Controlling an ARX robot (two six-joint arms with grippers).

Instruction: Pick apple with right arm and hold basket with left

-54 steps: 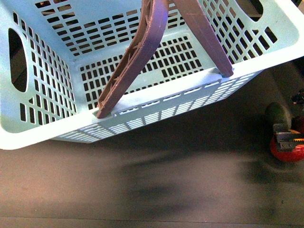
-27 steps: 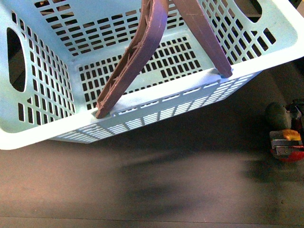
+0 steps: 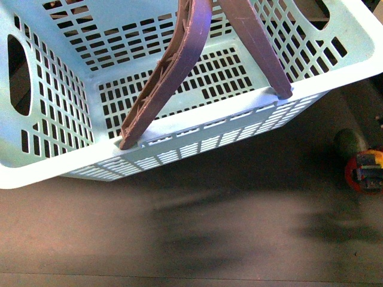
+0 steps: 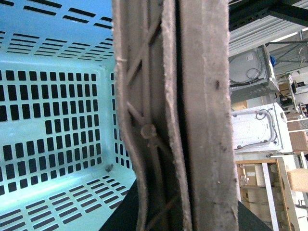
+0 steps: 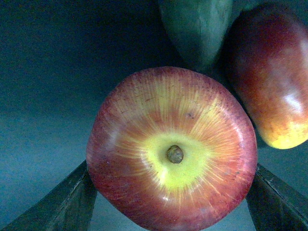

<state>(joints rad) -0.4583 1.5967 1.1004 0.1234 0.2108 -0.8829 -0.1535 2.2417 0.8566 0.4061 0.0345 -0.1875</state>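
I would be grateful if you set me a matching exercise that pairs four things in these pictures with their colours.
Things:
1. apple
2. basket
3. basket handles
4. dull-skinned fruit

Colours:
A. brown
B. dark green
C. red with a yellow patch round the stem
D. pale turquoise

Pairs: 1-C, 2-D, 3-A, 4-B.

Top of basket point(image 3: 60, 161) cut off; apple point(image 3: 350, 174) half hidden by right hand point(image 3: 368, 174)
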